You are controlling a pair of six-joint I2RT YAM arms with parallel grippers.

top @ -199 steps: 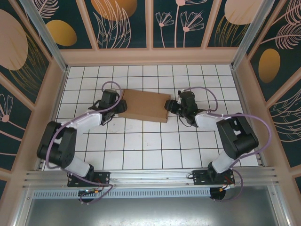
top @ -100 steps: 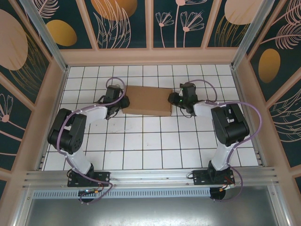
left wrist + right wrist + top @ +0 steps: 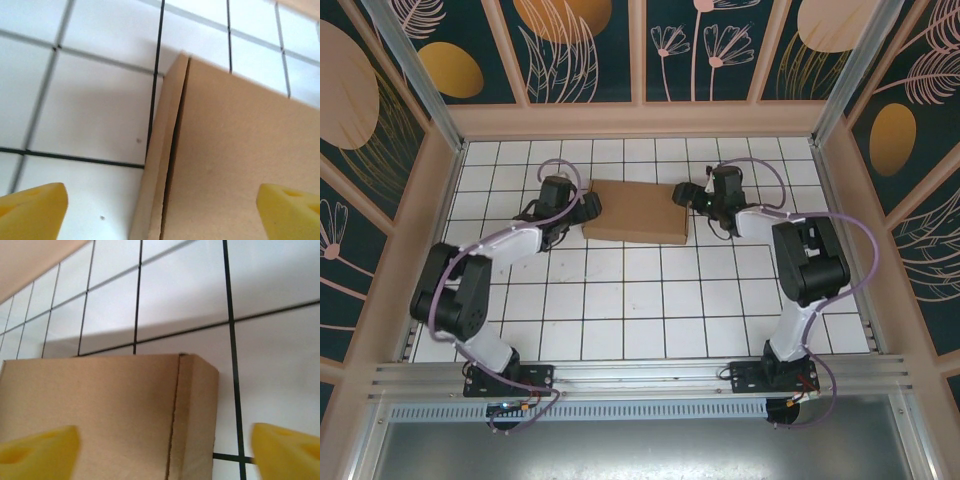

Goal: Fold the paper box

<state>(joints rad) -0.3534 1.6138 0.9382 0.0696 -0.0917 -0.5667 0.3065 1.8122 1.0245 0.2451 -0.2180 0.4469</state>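
At the near edge: my left base [image 3: 510, 378] and right base [image 3: 772, 375] sit bolted side by side on the metal rail [image 3: 640, 372], with the white tiled table [image 3: 620, 320] running away from them.
Mid table: my left arm [image 3: 470, 275] bends out to the left and my right arm [image 3: 810, 265] out to the right, both reaching over the tiles toward the far side.
Box [image 3: 638, 212]: brown cardboard, folded up into a shallow closed shape, lying flat on the far half of the table about midway between left and right, long sides running left to right and a little skewed to the grid.
Left gripper [image 3: 588, 205]: low at the box's left end, jaws spread wide and closed on nothing.
Left wrist view: my left gripper [image 3: 160, 212] shows yellow fingertips [image 3: 32, 210] at the two bottom corners, well apart; one hangs over tile, the other over the lid, and the box [image 3: 240, 150] shows a corner between them with a dark seam where lid meets side wall.
Right gripper [image 3: 682, 193]: at the box's far right corner, jaws likewise wide, nothing in them.
Right wrist view: my right gripper [image 3: 162, 452] has its fingertips [image 3: 285, 450] far apart, one over the lid, one over tile; the box [image 3: 100, 405] shows a corner between them, its seam running down beside the side wall.
Far side: a pale wooden rim [image 3: 640, 120] bounds the tiles, with dark painted panels [image 3: 585, 50] above it.
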